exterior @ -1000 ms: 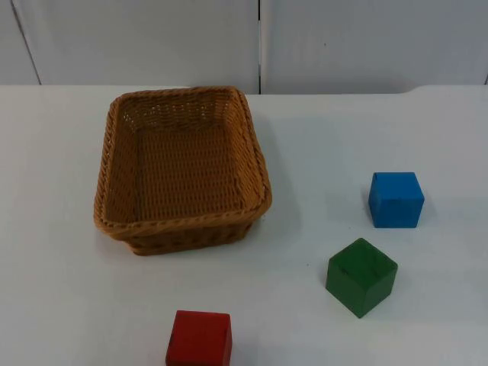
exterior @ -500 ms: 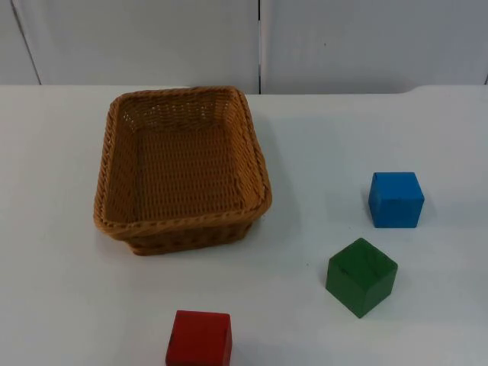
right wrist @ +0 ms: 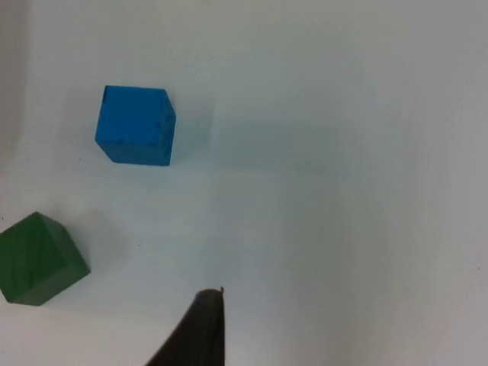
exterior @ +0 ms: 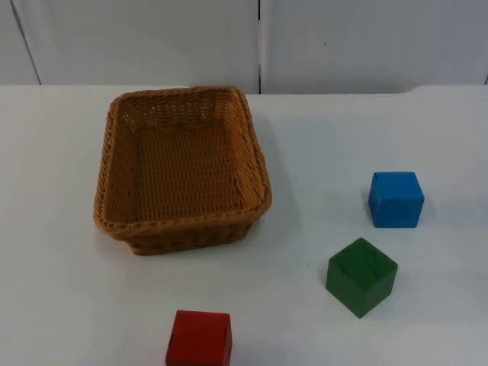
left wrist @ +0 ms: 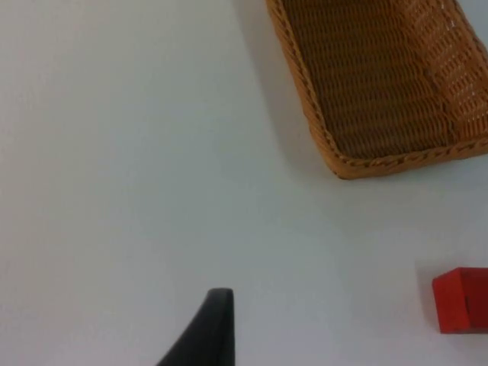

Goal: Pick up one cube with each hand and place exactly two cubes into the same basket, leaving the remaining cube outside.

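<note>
Top view: three cubes on the white table [exterior: 69, 305], none picked yet. The red cube [exterior: 199, 338] sits nearest the camera, just in front of the basket [exterior: 255, 164]; the green cube [exterior: 361, 276] sits rotated relative to the table edge, well right of the basket; the blue cube [exterior: 396, 199] is just behind the green one, squarer to the table. Basket is wicker, rectangular, open side up, nothing in it. From the left wrist view the basket's near corner [left wrist: 343, 164] and the red cube [left wrist: 461, 299] are off to one side of the left gripper [left wrist: 206, 332], which hangs over bare table, well apart from both. From the right wrist view the right gripper [right wrist: 200, 328] is also over bare table, with the blue cube [right wrist: 136, 124] and the green cube [right wrist: 36, 258] off to the side, not under it. One fingertip per gripper is visible, so I cannot tell whether either gripper is spread or closed. My read: task is at the start, both arms high and moving. Risks: the green cube's rotation means a straight-on pinch could catch corners and twist or slip it; green and blue are near each other, so a wide approach could knock the neighbour; dropping a third cube in would break the count.
</note>
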`<state>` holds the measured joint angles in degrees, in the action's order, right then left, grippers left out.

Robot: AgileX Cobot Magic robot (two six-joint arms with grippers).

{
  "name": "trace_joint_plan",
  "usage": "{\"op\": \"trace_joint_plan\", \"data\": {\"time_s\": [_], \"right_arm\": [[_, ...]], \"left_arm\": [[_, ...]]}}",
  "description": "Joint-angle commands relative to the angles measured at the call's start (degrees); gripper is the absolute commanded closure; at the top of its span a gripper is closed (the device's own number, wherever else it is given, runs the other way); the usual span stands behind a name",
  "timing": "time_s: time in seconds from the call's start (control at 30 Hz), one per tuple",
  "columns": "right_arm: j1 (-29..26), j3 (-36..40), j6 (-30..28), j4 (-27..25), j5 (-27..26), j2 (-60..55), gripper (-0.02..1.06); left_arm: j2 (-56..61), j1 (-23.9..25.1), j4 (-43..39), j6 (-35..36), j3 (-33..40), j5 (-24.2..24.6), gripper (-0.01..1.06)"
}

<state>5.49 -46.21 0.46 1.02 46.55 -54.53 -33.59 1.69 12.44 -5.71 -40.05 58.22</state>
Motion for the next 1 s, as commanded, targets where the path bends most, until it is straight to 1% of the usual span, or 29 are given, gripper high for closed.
{"op": "trace_joint_plan", "data": {"time_s": [0.0, 0.1, 0.2, 0.33, 0.47, 0.6, 0.83, 0.97], "right_arm": [[-0.3, -1.6, 0.0, -0.3, 0.2, -1.3, -0.01], [-0.3, -3.4, 0.0, -0.4, 0.2, -2.7, -0.01], [-0.3, -6.1, -2.8, -3.2, 0.3, -5.5, -0.01], [-0.3, -8.9, -4.6, -4.9, 0.8, -9.1, -0.01], [-0.3, -11.2, -5.5, -5.3, 0.8, -12.8, -0.01], [-0.3, -15.7, -6.1, -5.6, 1.2, -18.7, -0.01], [-0.1, -19.6, -6.6, -6.8, 1.7, -24.5, -0.01], [-0.1, -21.4, -9.6, -10.6, 1.6, -29.0, -0.01]], "left_arm": [[-1.1, 0.1, 0.6, -0.6, -0.4, -0.3, 0.00], [-2.2, 0.1, 0.8, -1.3, -0.4, -0.3, 0.00], [-4.2, 0.1, 1.6, -2.9, -0.4, -0.3, 0.00], [-6.2, 0.1, 1.9, -3.2, -0.4, -0.5, 0.00], [-8.4, 0.1, 1.7, -3.5, -0.4, -0.8, 0.00], [-11.6, 0.1, 1.9, -3.5, -0.4, -2.1, 0.00], [-15.2, 0.1, 1.9, -4.9, -0.4, -2.6, 0.00], [-17.5, 0.1, 2.2, -5.9, -0.4, -2.5, 0.00]]}}
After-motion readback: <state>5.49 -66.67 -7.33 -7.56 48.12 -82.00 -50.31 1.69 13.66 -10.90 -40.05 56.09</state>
